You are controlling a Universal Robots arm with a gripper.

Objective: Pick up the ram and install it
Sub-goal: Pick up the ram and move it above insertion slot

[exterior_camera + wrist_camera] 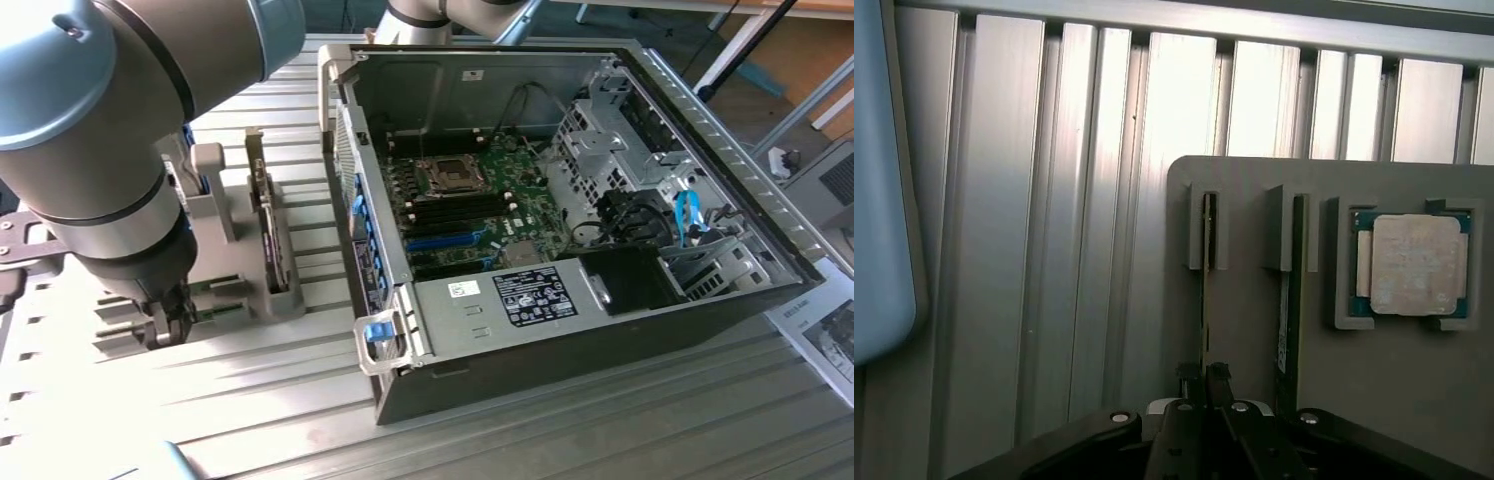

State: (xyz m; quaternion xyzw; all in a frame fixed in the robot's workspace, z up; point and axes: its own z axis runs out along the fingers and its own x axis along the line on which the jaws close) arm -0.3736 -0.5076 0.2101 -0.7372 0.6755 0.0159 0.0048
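End effector is pinched narrow on the ram. It's standing on edge in the holder, long axis running straight out from the fingertips.

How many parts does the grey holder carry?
At least 5: the ram upright in one slot, at the gripper; a dark card in the next slot; a silver processor in its recess; an upright expansion card; a hard drive. The gripper may hide others.

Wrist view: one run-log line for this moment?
hand: shut on ram | ram: on edge in grey holder slot | processor: in holder recess
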